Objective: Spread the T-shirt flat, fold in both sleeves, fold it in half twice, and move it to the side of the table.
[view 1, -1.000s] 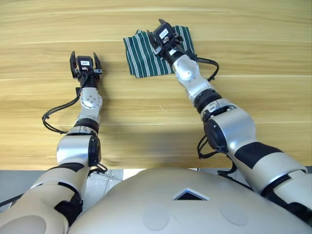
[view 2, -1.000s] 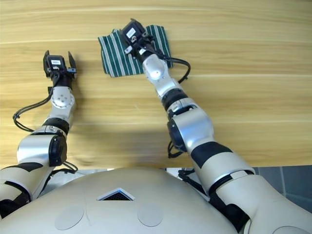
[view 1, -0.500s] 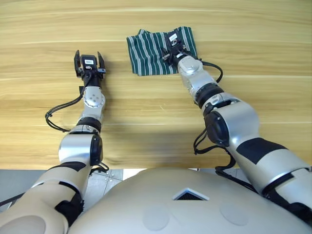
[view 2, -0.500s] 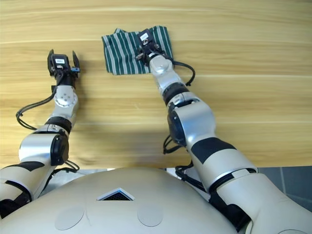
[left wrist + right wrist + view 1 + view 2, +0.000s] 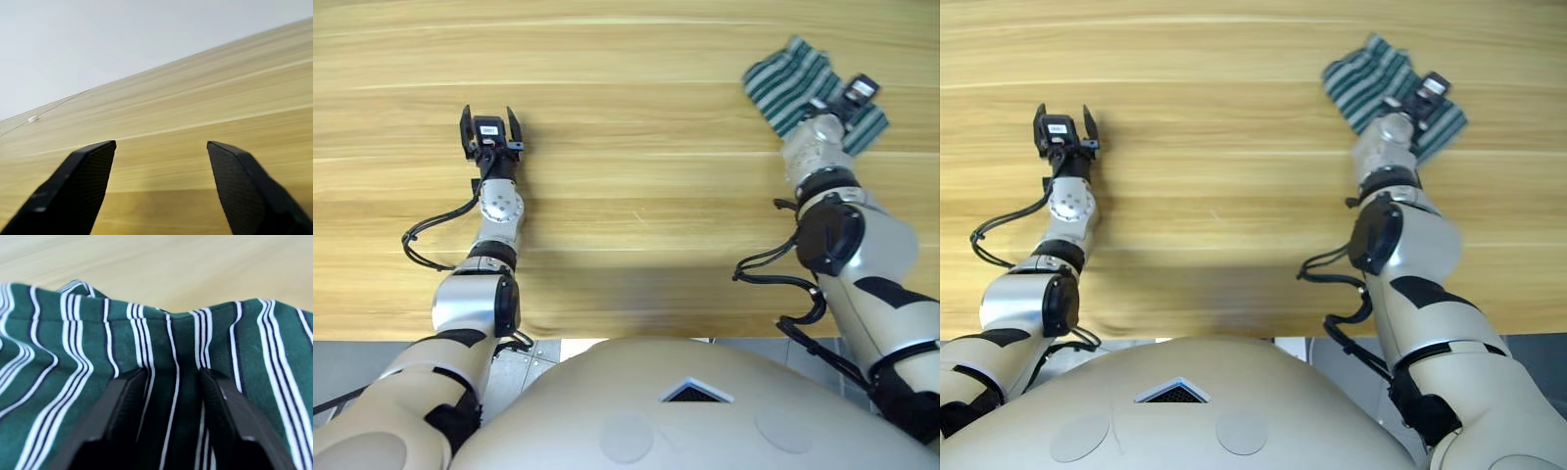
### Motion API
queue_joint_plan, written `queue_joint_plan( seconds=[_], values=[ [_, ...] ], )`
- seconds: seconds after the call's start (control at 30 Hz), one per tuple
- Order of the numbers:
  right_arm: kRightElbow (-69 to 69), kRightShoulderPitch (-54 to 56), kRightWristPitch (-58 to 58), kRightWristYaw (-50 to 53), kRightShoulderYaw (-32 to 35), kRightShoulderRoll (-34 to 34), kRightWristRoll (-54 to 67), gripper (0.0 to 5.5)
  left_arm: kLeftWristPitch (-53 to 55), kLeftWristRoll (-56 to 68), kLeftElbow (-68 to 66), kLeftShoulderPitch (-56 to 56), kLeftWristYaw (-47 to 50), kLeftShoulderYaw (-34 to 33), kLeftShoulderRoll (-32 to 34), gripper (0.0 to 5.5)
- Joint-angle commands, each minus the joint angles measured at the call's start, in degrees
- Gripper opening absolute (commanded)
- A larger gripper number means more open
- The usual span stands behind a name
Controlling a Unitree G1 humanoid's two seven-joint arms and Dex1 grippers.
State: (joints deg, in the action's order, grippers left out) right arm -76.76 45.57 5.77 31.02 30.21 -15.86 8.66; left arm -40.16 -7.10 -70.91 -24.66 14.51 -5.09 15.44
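Nearest the camera there's a strip of grey floor (image 5: 347,357) under the front edge of the table (image 5: 636,206). The table is light wood, with long pale grain lines running side to side and a bit of a sheen.

A little way in on the left side, the left gripper (image 5: 487,116) sits low over bare wood with its two black fingers (image 5: 78,191) spread wide and nothing between them.

Further back and over at the far right is the T-shirt (image 5: 791,80), dark green with thin white stripes. It's folded into a small bundle lying at an angle, and one corner pokes out past the arm. The right gripper (image 5: 172,377) is right on top of it. From the wrist camera its fingers (image 5: 122,416) are drawn in narrow and pressed into the cloth, with a ridge of striped fabric pinched between them, so I'd call that a hold on the shirt.

Beyond the far edge of the table the left wrist camera shows a plain pale grey wall (image 5: 122,39).
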Motion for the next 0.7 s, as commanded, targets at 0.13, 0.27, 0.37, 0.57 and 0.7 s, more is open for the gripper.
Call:
queue_joint_plan(
  seconds=[0.13, 0.27, 0.37, 0.57, 0.7],
  values=[
    [-1.10, -4.44, 1.23, 13.95, 5.05, -3.88, 2.51, 2.05, -0.72, 2.95, -0.88, 7.95, 1.24, -3.88, 2.45, 3.46],
    [-1.18, -5.06, 1.21, 17.40, 7.41, -3.97, 3.72, 2.05, -2.32, 4.36, 0.04, 11.11, 2.43, -5.83, 3.68, 3.46],
    [-1.09, -4.99, 1.76, 17.86, 7.59, -4.12, 3.11, 2.05, -2.69, 4.93, 0.47, 12.15, 2.90, -6.63, 4.23, 3.46],
    [0.33, -0.64, 10.96, 19.30, 0.99, -3.15, -3.64, 2.05, -5.07, 7.27, 1.94, 10.91, 3.49, -9.08, 3.07, 3.46],
    [2.10, 4.40, 20.55, 9.73, -11.81, 3.38, -13.52, 2.05, -4.19, 5.67, 2.18, 3.30, 0.61, -5.93, -2.25, 3.46]
  ],
)
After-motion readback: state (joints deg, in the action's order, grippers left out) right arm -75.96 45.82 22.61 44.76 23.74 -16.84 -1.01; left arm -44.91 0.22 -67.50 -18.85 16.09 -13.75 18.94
